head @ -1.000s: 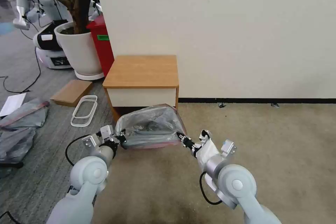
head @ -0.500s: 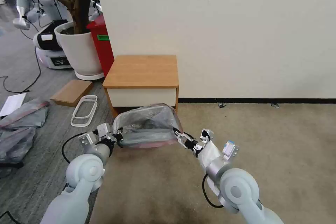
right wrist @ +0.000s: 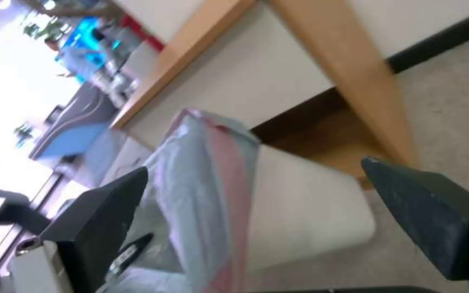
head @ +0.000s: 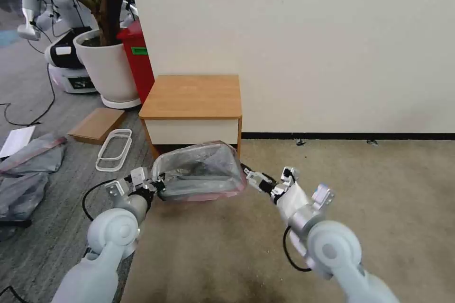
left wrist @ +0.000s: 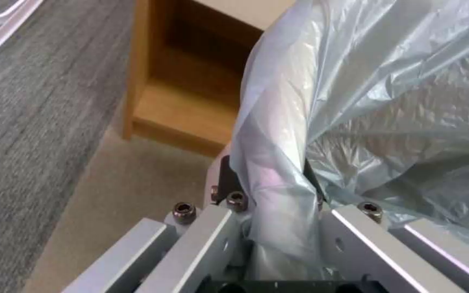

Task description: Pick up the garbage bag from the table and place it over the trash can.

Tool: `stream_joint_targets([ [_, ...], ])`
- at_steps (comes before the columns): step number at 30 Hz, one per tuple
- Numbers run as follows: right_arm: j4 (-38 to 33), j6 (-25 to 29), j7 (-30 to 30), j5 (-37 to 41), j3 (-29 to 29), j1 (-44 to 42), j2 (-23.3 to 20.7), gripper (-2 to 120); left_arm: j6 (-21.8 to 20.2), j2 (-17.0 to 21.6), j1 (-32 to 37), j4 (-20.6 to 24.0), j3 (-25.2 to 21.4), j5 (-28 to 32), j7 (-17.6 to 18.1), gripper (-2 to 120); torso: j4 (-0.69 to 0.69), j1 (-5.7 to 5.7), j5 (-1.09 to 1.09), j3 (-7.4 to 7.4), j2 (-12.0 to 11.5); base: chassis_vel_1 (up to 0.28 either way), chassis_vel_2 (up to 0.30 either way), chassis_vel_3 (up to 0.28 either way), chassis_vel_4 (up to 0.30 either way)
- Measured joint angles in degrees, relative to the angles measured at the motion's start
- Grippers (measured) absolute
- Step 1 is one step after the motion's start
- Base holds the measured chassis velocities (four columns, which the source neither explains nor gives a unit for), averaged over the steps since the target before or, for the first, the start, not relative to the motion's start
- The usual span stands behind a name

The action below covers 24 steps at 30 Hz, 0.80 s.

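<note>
- On beige carpet before the table (head: pixel 192 97), the garbage bag (head: pixel 199 170) drapes over the trash can (right wrist: pixel 305 203).
- Your left gripper (head: pixel 159 187) pinches the bag's edge, keeping it stretched.
- Your right gripper (head: pixel 251 178) hangs spread and empty beside the bag.
- The bag hides most of the can.
</note>
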<state>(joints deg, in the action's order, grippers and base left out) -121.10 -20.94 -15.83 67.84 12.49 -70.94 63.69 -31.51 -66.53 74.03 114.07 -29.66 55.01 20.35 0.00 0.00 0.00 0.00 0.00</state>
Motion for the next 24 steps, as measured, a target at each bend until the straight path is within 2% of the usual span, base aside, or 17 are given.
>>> stream_joint_targets([
  [5,1.70,-4.03,4.57,3.21,0.06,2.69,-3.32,100,0.05,1.01,0.69,0.57,-0.48,0.05,-2.43,3,0.01,0.00,0.01,0.00,0.00,0.000,0.000,0.000,0.000],
  [8,3.65,-7.21,10.50,3.83,0.15,4.64,-5.97,100,0.09,1.47,1.12,1.06,-0.61,0.07,-2.80,3,0.00,0.00,0.01,0.00,0.00,0.000,0.000,0.000,0.000],
  [15,6.67,-9.81,11.64,6.21,-0.89,8.19,-7.74,98,0.15,1.60,1.74,1.77,-0.63,0.10,-2.84,3,0.00,-0.01,0.01,0.00,0.00,0.000,0.000,0.000,0.000],
  [22,8.67,-10.77,11.34,7.26,-1.74,10.08,-8.02,88,0.19,1.81,1.88,2.04,-0.58,0.11,-2.83,3,0.00,0.00,0.00,0.00,0.00,0.000,0.000,0.000,0.000],
  [24,9.13,-11.01,11.25,7.29,-1.88,10.34,-7.99,81,0.20,1.86,1.88,2.07,-0.53,0.11,-2.82,3,0.00,-0.01,0.00,0.00,0.00,0.000,0.000,0.000,0.000],
])
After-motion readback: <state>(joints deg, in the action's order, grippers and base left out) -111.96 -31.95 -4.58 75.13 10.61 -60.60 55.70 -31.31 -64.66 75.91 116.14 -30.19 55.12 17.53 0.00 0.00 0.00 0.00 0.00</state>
